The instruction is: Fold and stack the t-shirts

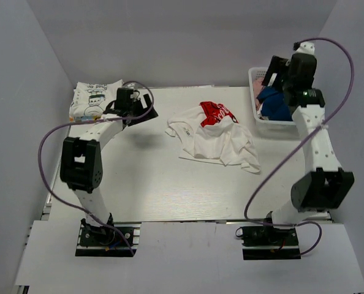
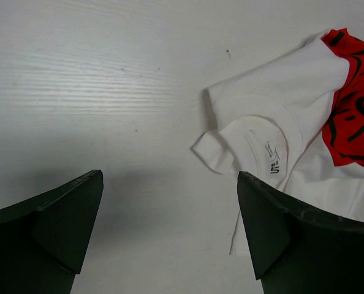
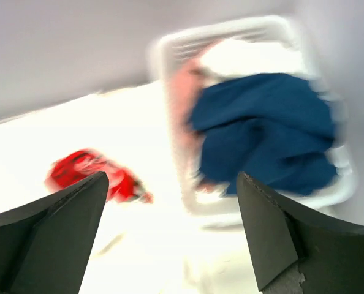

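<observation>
White tee with red print [image 1: 216, 136] lying crumpled mid-table [image 1: 145, 190], unfolded. Collar and neck label facing up, visible in the left wrist view [image 2: 265, 153], one sleeve bunched just ahead of the collar. Folded printed tee [image 1: 91, 100] already parked at far-left corner: start of the stack. Blue tee [image 1: 274, 105] in the basket [image 1: 255, 76] at far right, pink and white cloth under it; right wrist view blurred, can't sort those layers.

Left gripper [image 1: 139, 105] hovering above bare table between the stack and the crumpled tee, jaws wide apart, nothing in them. Right gripper [image 1: 271, 72] up over the basket, jaws apart too, empty; blue tee [image 3: 265, 131] directly below.

Judged step: flatten and fold the red-print tee, not yet begun.

How to do it well:
- Bring the left down on the collar-side shoulder, pinching one layer only, not the bunched sleeve.
- Swing the right over from the basket to the opposite hem or shoulder, then pull apart to spread flat before any fold.
- Keep pinches at edges; a mid-cloth grab will drag folds along.
- Fold sleeves in, then halve, red print inward or outward consistently.
- Lift clear of the table for transfer, land squarely on the folded tee without shoving it.

Risk: limp cloth, corners likely to flop back.
</observation>
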